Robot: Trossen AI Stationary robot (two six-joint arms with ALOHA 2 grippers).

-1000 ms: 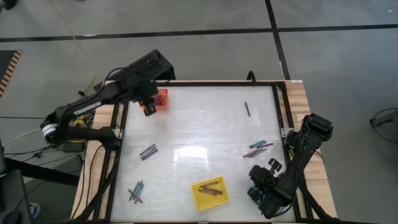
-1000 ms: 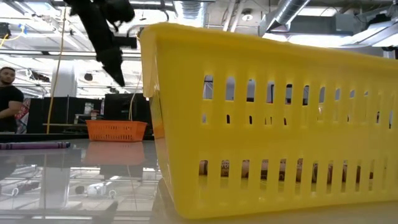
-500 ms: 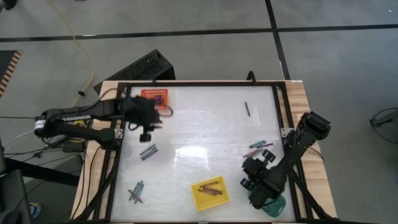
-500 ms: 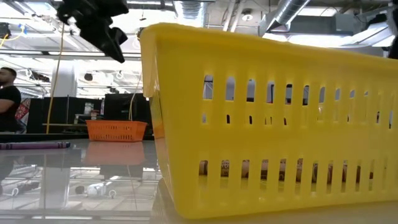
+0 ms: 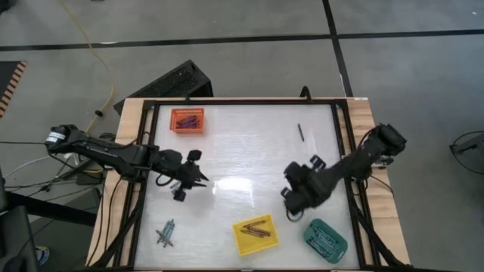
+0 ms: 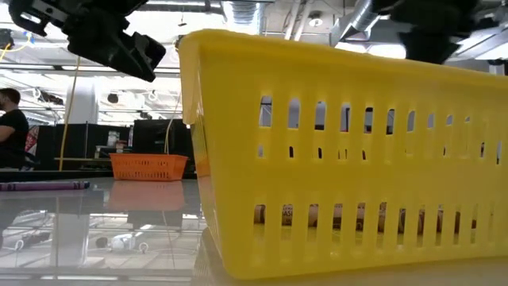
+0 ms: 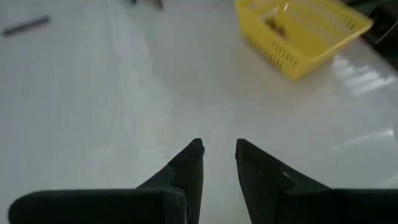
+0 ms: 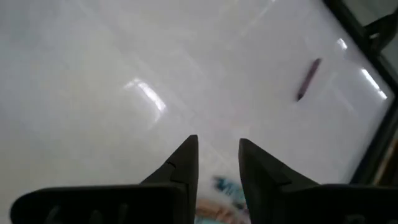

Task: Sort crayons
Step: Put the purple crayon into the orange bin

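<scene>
1. Three slotted plastic trays stand on the white desk [image 5: 249, 151]: an orange tray [image 5: 187, 120], a yellow tray [image 5: 255, 234] and a teal tray [image 5: 325, 238], each seemingly there to take one colour of crayon.
2. The left gripper [image 5: 190, 175] hovers with its fingers a little apart and empty; a small cluster of loose crayons [image 5: 165, 233] lies close to it, towards the desk's near edge.
3. The right gripper [image 5: 296, 198] also holds nothing, its fingers slightly parted above loose crayons, with the yellow tray and the teal tray near it.
4. A single dark crayon [image 5: 299, 132] lies alone, well beyond the right gripper, unsorted.
</scene>
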